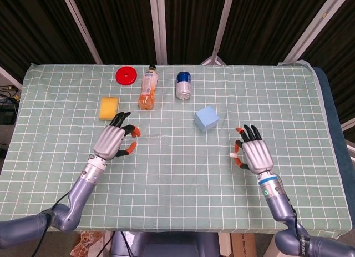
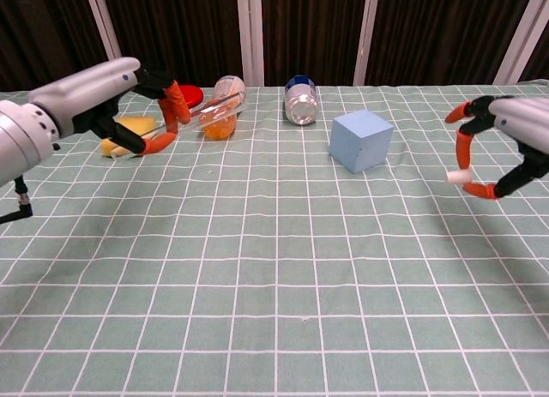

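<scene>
My left hand (image 1: pixel 112 141) (image 2: pixel 107 93) hovers over the cloth just right of the yellow sponge (image 1: pixel 108 107) (image 2: pixel 129 125). It pinches a thin clear rod (image 2: pixel 219 105) that sticks out to both sides. My right hand (image 1: pixel 254 154) (image 2: pixel 510 127) is raised off the table, right of the blue cube (image 1: pixel 206 119) (image 2: pixel 361 140). It pinches a small white cylinder (image 1: pixel 233 155) (image 2: pixel 457 177) between thumb and a finger, with the other fingers spread.
At the back of the green checked tablecloth (image 1: pixel 177 179) lie a red disc (image 1: pixel 126 75) (image 2: pixel 190 94), an orange bottle on its side (image 1: pixel 147 89) (image 2: pixel 216 121) and a can on its side (image 1: pixel 183 85) (image 2: pixel 300 99).
</scene>
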`<state>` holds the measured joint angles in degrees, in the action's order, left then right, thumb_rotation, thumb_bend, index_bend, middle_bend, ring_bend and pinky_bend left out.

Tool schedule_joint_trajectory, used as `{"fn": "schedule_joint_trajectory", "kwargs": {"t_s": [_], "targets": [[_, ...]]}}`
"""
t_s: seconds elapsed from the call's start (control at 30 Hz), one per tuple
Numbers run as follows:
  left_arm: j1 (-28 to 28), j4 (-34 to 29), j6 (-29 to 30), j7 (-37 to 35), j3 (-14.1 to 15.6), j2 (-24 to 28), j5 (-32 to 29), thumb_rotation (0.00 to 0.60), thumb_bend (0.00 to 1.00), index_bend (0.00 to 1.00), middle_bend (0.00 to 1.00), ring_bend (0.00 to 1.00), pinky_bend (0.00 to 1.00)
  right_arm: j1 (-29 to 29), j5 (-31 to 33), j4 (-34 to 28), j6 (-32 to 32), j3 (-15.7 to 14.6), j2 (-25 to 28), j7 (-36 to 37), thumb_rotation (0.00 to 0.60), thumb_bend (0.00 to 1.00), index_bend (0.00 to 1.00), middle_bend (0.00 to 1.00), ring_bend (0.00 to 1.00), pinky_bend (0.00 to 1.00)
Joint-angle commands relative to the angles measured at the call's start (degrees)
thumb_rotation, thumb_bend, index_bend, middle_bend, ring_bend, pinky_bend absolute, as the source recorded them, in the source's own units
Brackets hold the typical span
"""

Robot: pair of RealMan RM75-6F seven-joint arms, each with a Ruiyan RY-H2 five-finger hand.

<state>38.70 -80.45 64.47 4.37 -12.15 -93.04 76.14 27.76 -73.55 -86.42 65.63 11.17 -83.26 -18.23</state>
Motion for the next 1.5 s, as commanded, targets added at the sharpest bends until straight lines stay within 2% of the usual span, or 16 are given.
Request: {"fn": "schedule_joint_trajectory", "kwargs": {"t_s": [0.03,0.2,0.33,0.53,0.67,0.93,1.5], "targets": [[1.58,2.41,-1.31,-1.32,-1.61,-3.41,-1.86,0.6,0.66,0.47,0.51,0.07,0.0,0.86,-0.64,-1.26,1.1,1.46,1.45,-0.1,0.6,0.36,0.57,0.17,0.0,0.0],[3.48,5.76,-1.25,-2.35,-3.26,-8.27,-2.52,0.6,0.66,0.47,0.51,0.07,0.0,2.1,-2.08,-2.58,3.19,3.73,2.8,-0.25,0.6,0.36,0.57,0.17,0.0,0.0],[4.45,7.4,-1.34,-2.15,-3.93,-10.52,-2.98,0.6,0.66,0.47,0.51,0.07,0.0,3.14,-4.87,-2.23,4.96,4.39,3.12,-1.02,0.6,0.36,0.57,0.17,0.0,0.0],[5.49,8.49,-0.64,0.46,-5.66,-13.62,-5.17,0.6,0.66,0.47,0.51,0.07,0.0,5.88,-14.28,4.29,9.53,3.37,1.54,-7.16,0.6,0.36,0.57,0.16,0.0,0.0],[6.08,8.18,-0.62,2.1,-6.42,-14.34,-6.14,0.6,0.66,0.47,0.51,0.07,0.0,7.69,-17.1,7.46,10.32,3.05,-0.36,-9.62,0.6,0.36,0.57,0.17,0.0,0.0],[6.93,8.14,0.16,3.21,-7.11,-15.05,-6.0,0.6,0.66,0.47,0.51,0.07,0.0,10.51,-17.76,7.99,8.96,3.46,-2.33,-11.47,0.6,0.36,0.57,0.16,0.0,0.0],[7.14,15.6,2.16,-4.16,-7.05,-20.2,-4.29,0.6,0.66,0.46,0.5,0.07,0.0,12.18,-18.37,8.85,9.43,2.89,-4.22,-13.64,0.6,0.36,0.57,0.16,0.0,0.0]]}}
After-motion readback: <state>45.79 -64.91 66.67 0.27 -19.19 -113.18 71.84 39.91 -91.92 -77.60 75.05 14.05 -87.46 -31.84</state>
